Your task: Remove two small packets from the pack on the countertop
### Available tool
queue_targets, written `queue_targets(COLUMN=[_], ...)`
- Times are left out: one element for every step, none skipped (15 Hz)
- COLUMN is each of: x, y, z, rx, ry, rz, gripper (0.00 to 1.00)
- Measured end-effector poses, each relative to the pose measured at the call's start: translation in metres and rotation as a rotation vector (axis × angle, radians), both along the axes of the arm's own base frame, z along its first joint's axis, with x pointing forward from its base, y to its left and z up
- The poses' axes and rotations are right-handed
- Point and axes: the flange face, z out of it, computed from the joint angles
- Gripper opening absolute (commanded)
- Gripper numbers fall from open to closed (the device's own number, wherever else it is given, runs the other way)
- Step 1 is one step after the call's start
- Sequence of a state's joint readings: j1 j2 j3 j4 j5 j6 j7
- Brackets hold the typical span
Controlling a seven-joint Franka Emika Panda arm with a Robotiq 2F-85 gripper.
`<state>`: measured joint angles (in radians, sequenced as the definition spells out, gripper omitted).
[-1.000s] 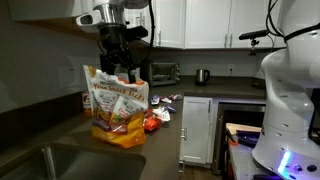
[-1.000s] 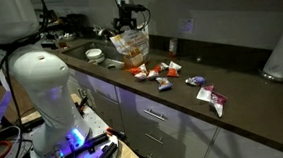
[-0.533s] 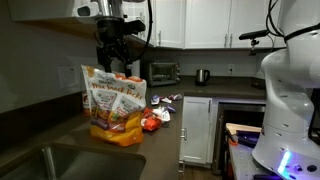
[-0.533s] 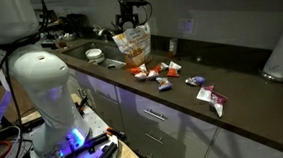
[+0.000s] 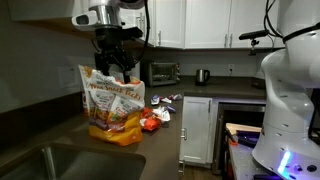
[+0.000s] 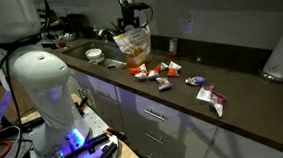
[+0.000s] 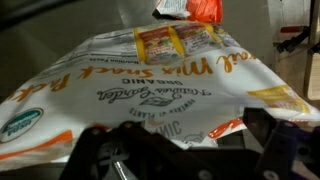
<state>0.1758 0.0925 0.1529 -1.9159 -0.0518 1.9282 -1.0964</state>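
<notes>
The pack (image 5: 112,110) stands upright on the dark countertop (image 5: 60,140), a large glossy bag with an orange-yellow base and a white printed upper; it also shows in an exterior view (image 6: 132,47) and fills the wrist view (image 7: 150,80). My gripper (image 5: 114,70) hangs just above the pack's top with its fingers spread, open and empty, as an exterior view (image 6: 129,20) and the wrist view (image 7: 190,150) also show. A red-orange sliver (image 7: 225,128) shows at the bag's edge near one finger. Several small packets (image 5: 152,122) lie on the counter beside the pack (image 6: 165,82).
A steel sink (image 5: 60,165) lies in front of the pack. A toaster oven (image 5: 163,72) and a kettle (image 5: 202,75) stand behind. A bowl (image 6: 96,54) sits in the sink and a paper towel roll (image 6: 280,54) on the counter. My own white arm (image 5: 290,100) stands nearby.
My gripper has shifted a little sideways over the pack's top. The pack has straightened slightly. The loose packets have not moved.
</notes>
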Motion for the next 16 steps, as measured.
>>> queue_targets(x=[0.0016,0.0031,0.0044,0.0051,0.0055,0.0056,0.0056,0.0056,0.0056,0.0056,0.0055,0.0054,0.0054,0.0053,0.0054,0.0055], y=[0.0001,-0.0001,-0.0005,-0.0011,-0.0015,-0.0017,-0.0017,-0.0017,-0.0017,-0.0017,-0.0014,-0.001,-0.0009,-0.0009,-0.0009,-0.0008], z=[-0.0035,-0.007,-0.0097,-0.0118,-0.0129,-0.0132,-0.0132,-0.0132,-0.0132,-0.0132,-0.0132,-0.0132,-0.0132,-0.0132,-0.0131,-0.0129], rx=[0.001,0.003,0.004,0.003,0.003,0.003,0.003,0.003,0.003,0.003,0.003,0.003,0.003,0.003,0.003,0.004], ry=[0.001,0.002,0.003,0.006,0.008,0.008,0.008,0.008,0.008,0.008,0.008,0.008,0.008,0.008,0.008,0.007], rz=[0.005,0.01,0.013,0.013,0.012,0.012,0.012,0.012,0.012,0.012,0.012,0.013,0.013,0.013,0.013,0.013], gripper=[1.0,1.0,1.0,1.0,1.0,1.0,1.0,1.0,1.0,1.0,1.0,1.0,1.0,1.0,1.0,1.0])
